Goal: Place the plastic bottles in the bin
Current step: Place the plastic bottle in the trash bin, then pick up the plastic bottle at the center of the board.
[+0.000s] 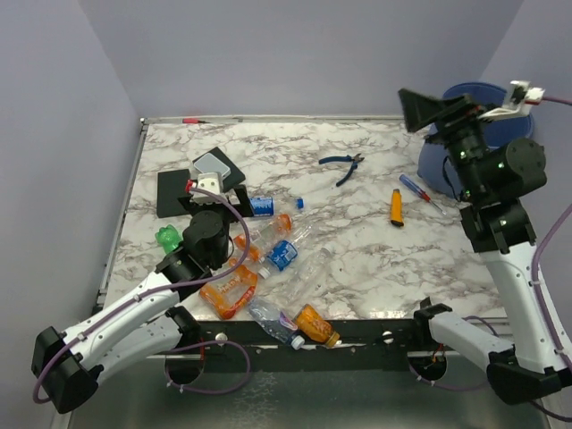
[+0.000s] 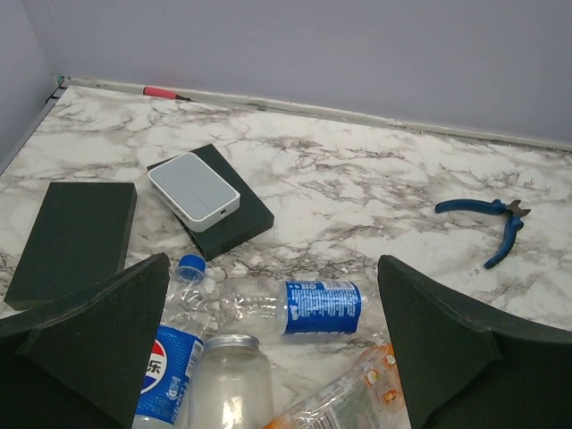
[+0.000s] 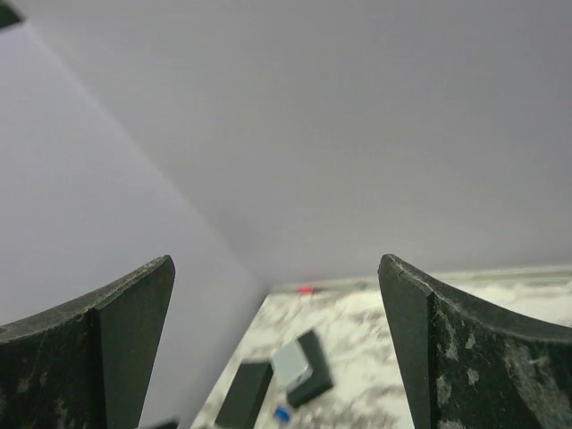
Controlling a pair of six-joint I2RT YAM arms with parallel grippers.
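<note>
**Location of items.** The plastic bottles (image 1: 268, 259) lie on their sides in a loose heap on the marble table (image 1: 375, 259), near its front-left edge. None is visible in the bin (image 1: 474, 87), whose inside is mostly hidden. The bin stands at the far right, well apart from the heap. One green bottle (image 1: 167, 238) lies off to the left of the rest.

**Tooling.** The left gripper (image 2: 271, 264) is spread wide and empty. It hangs well above the heap, with a blue-labelled bottle (image 2: 299, 307) lying crosswise below its fingers. The right gripper (image 3: 275, 264) is also wide and empty, raised beside the bin and facing the back wall.

**Handling assessment.** The bottles look empty, so they are probably very light and thin-walled (several appear dented). Expect them to roll, to skid on the smooth marble, and to buckle under a hard squeeze. The best hold is across the body, square to the long axis. Near the shoulder the wall should be stiffer. The labelled band should be less slick than bare plastic.

**Not for collection.** The black slab (image 2: 71, 232) and the blue pliers (image 2: 492, 223).
</note>
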